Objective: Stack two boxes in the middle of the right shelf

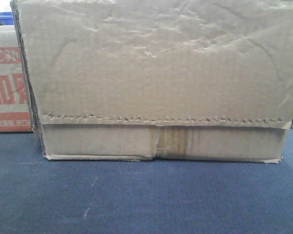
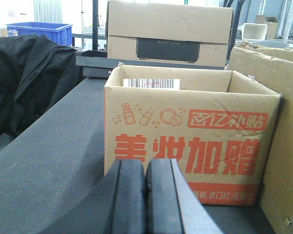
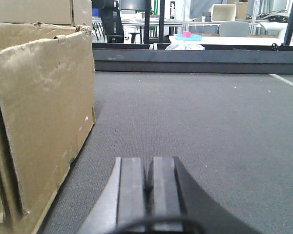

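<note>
Plain carton rests ungripped; left gripper and right gripper, both pinched together and empty, should spread, then squeeze its opposite sides evenly.

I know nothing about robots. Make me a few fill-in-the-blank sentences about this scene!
The printed carton before the left gripper has its top ___. The plastic bin in the background is coloured ___. The plain carton sits to the ___ of the right gripper.
Missing words: open; blue; left.
</note>
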